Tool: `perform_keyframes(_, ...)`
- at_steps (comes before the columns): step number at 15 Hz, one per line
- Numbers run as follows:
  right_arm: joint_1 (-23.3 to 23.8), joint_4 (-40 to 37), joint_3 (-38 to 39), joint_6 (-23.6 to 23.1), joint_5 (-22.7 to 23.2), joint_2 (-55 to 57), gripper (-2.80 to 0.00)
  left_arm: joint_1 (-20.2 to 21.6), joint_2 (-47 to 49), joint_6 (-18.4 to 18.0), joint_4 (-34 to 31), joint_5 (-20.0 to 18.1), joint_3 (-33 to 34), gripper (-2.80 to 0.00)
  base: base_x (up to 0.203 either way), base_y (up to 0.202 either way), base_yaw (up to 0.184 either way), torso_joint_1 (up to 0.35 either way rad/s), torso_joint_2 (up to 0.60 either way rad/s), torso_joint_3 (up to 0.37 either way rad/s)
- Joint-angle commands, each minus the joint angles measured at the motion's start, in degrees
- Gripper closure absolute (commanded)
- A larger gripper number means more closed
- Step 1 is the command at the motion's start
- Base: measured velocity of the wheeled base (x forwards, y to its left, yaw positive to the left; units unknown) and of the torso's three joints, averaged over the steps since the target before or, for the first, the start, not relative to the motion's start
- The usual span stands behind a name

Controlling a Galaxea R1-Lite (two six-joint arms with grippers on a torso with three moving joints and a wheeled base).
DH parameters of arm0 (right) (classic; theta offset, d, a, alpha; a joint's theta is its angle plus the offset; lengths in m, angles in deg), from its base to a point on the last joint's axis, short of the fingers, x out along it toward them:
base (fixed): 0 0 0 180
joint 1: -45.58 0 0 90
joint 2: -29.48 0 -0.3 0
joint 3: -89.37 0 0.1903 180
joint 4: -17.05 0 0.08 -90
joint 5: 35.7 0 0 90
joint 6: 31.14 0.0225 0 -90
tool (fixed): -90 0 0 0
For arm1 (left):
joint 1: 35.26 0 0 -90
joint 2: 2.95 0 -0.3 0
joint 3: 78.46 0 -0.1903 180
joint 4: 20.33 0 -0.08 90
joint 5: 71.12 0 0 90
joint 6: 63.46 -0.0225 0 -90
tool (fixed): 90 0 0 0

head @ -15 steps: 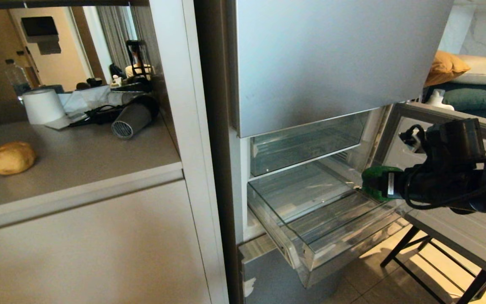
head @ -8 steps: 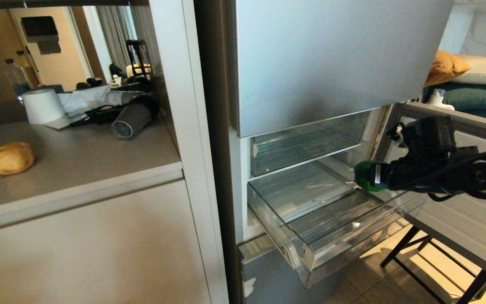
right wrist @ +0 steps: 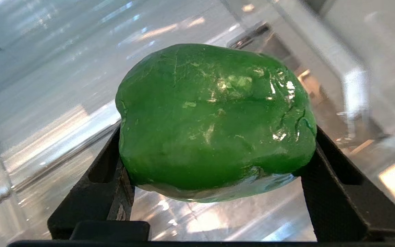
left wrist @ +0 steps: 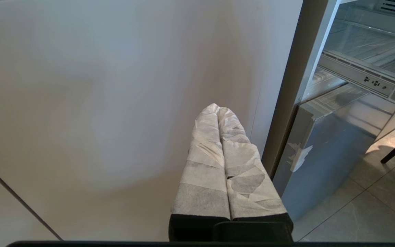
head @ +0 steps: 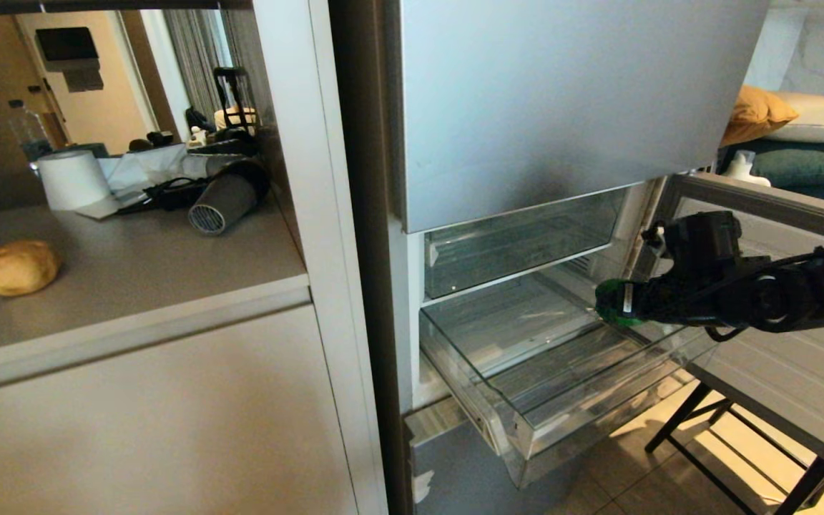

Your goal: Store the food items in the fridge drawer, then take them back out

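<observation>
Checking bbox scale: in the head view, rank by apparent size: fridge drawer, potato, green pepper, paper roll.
1. fridge drawer, by far the largest.
2. paper roll.
3. potato, close to the roll.
4. green pepper, looks smallest, but the right pincer hides most of it, so its rank is unsure.

Grey counter (head: 133,272) is the landmark. At its back: white paper roll (head: 72,179), hair dryer (head: 222,200) lying on its side to the roll's right, dark cables (head: 162,194) between them. Far right of the counter: folding table (head: 798,400), stacked cushions (head: 798,136) beyond it.
</observation>
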Motion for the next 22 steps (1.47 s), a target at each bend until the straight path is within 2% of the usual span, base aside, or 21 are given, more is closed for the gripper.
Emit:
perform_keyframes(1,0.06,0.1,-1.19,0.31,0.08,3.16,0.0,0.02,0.0,0.01,0.02,0.01,0.18,0.0,0.0,0.0,0.0,0.0,0.0,0.0)
perform_keyframes(4,0.08,-0.34,-5.21,2.24,1.39,6.15,0.0,0.02,0.0,0.01,0.02,0.01,0.18,0.0,0.0,0.0,0.0,0.0,0.0,0.0)
perform_keyframes(7,0.09,-0.61,-8.07,2.11,2.47,7.63,0.0,0.02,0.0,0.01,0.02,0.01,0.18,0.0,0.0,0.0,0.0,0.0,0.0,0.0)
perform_keyframes(10,0.09,-5.26,-11.23,1.08,2.51,8.91,0.0,0.02,0.0,0.01,0.02,0.01,0.18,0.0,0.0,0.0,0.0,0.0,0.0,0.0)
perform_keyframes(13,0.51,-7.34,-12.25,-5.79,2.47,9.61,0.0,0.02,0.0,0.01,0.02,0.01,0.18,0.0,0.0,0.0,0.0,0.0,0.0,0.0)
perform_keyframes(19,0.88,-7.69,-12.52,-11.31,2.73,11.56,0.0,0.02,0.0,0.01,0.02,0.01,0.18,0.0,0.0,0.0,0.0,0.0,0.0,0.0)
perform_keyframes(22,0.88,-9.07,-14.54,-12.99,4.6,12.86,0.0,0.02,0.0,0.01,0.02,0.01,0.18,0.0,0.0,0.0,0.0,0.0,0.0,0.0)
